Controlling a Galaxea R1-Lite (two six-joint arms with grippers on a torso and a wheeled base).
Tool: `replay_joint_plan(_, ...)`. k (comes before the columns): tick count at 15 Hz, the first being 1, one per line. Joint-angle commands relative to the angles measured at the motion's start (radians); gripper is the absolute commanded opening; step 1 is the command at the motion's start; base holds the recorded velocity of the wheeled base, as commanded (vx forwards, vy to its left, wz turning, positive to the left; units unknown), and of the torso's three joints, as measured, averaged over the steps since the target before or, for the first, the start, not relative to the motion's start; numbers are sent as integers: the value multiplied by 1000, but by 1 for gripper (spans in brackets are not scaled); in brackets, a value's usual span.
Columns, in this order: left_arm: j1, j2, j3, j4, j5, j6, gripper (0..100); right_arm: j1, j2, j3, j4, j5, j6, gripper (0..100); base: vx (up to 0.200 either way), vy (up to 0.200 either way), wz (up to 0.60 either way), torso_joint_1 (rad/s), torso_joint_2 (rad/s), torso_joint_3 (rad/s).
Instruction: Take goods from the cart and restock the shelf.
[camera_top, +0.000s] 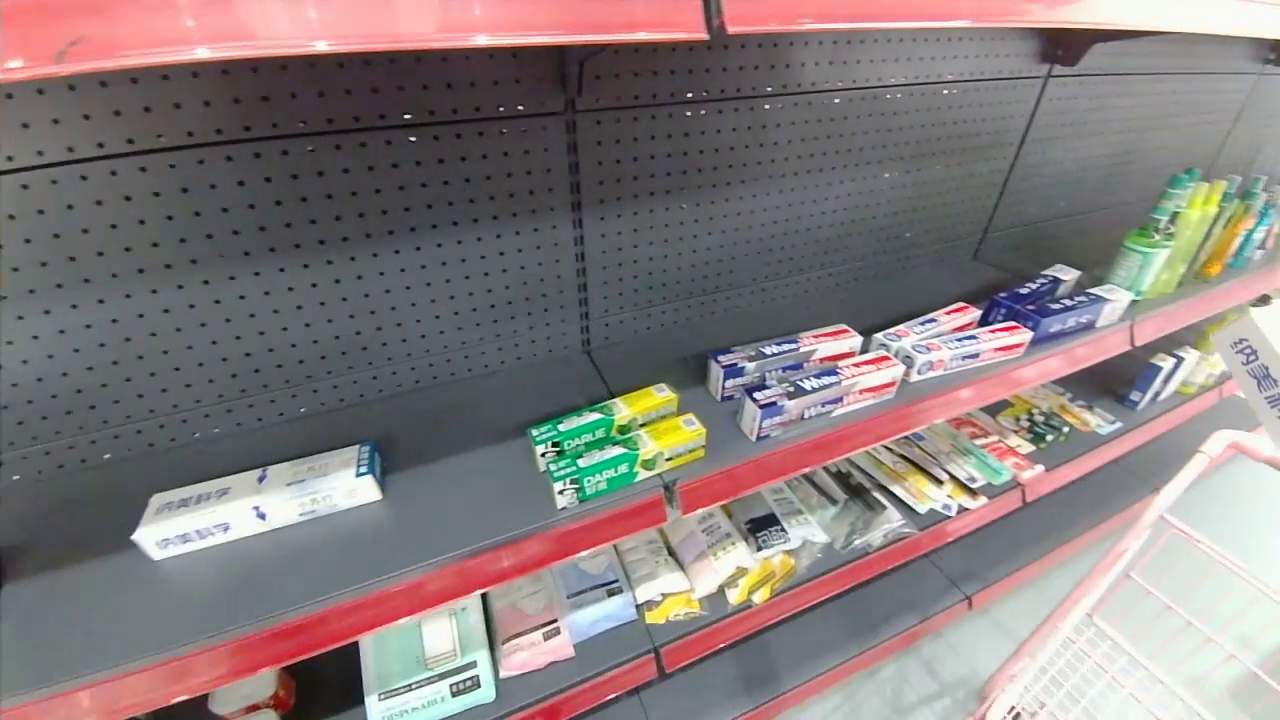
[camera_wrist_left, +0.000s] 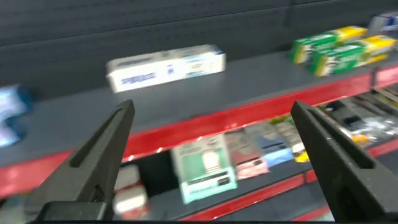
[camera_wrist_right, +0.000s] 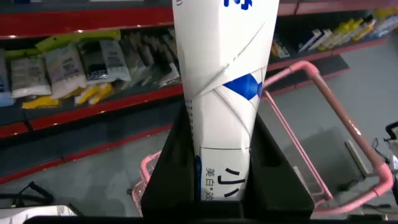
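"White box (camera_wrist_right: 227, 74); where is it?"

"Upright in the right jaws; they are closed on its lower half, one on each side; its top rises past them. Under it is the floor and the pink cart (camera_wrist_right: 351, 124)."

"And from the head?"

"Only the box's end shows there, at the right edge, above the cart's rim and near the shelf (camera_top: 450, 520)."

"Left jaws?"

"Spread wide, with nothing between them; they face the shelf's red front edge."

"What lies on that shelf?"

"A second white box (camera_top: 258, 498) lies flat at the left, on its own; two green boxes (camera_top: 617, 445) lie side by side, touching, well to its right; farther right are the red, white and blue boxes (camera_top: 805, 378) in pairs, then dark blue ones; bottles (camera_top: 1190, 225) stand at the far right."

"Below it?"

"Flat packets (camera_top: 700, 560) lie in a row on the next shelf down; I cannot tell what they hold."
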Motion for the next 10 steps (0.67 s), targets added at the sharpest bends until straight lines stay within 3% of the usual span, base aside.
replay_joint_plan(1,0,1,0,-1,0,0,100,-1,0,0,0,0,0,0,0,0,600,2,2,2)
replay_joint_plan(7,0,1,0,-1,0,-2,100,1,-3,6,0,3,0,0,0,0,600,2,1,3)
replay_joint_plan(10,0,1,0,-1,0,-2,100,-1,-31,28,0,5,14,0,0,0,0,0,0,0)
